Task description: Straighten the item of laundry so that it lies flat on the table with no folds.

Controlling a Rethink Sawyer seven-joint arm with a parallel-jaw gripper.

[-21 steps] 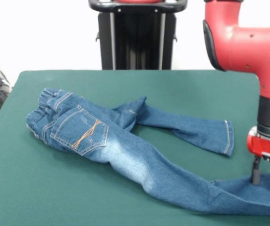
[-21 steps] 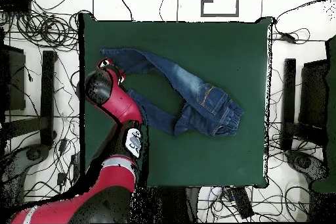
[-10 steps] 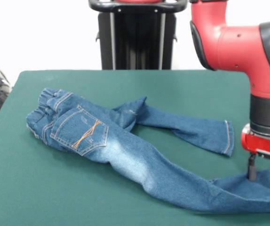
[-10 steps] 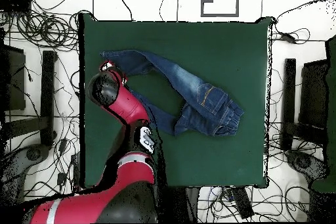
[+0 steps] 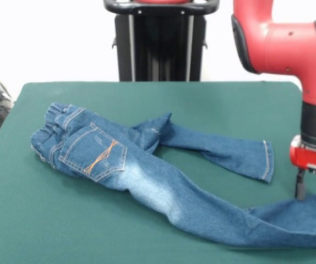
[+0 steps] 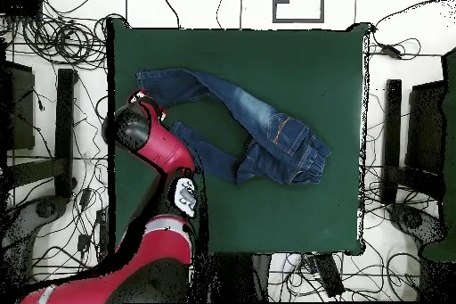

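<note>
The item of laundry, a pair of blue jeans (image 5: 147, 181), lies on the green table (image 5: 213, 104). Its waist is at the left and one back pocket with orange stitching faces up. One leg runs to the right along the front edge; the other bends behind it and ends at a hem (image 5: 266, 160). The crotch area is bunched. My gripper (image 5: 315, 193) stands at the far right with its fingers (image 5: 300, 190) apart, just above the end of the front leg. In the overhead view the jeans (image 6: 258, 131) lie across the table (image 6: 267, 51), and the arm (image 6: 142, 127) hides the gripper.
A black stand (image 5: 161, 41) rises behind the table's far edge. Cables and dark equipment (image 6: 53, 122) surround the table on the floor. The red arm's thick link (image 5: 290, 44) hangs over the table's right side.
The arm swung a little left, then back right and slightly up. The fingertips that stood low in the denim of the front leg's end are now at its upper edge.
</note>
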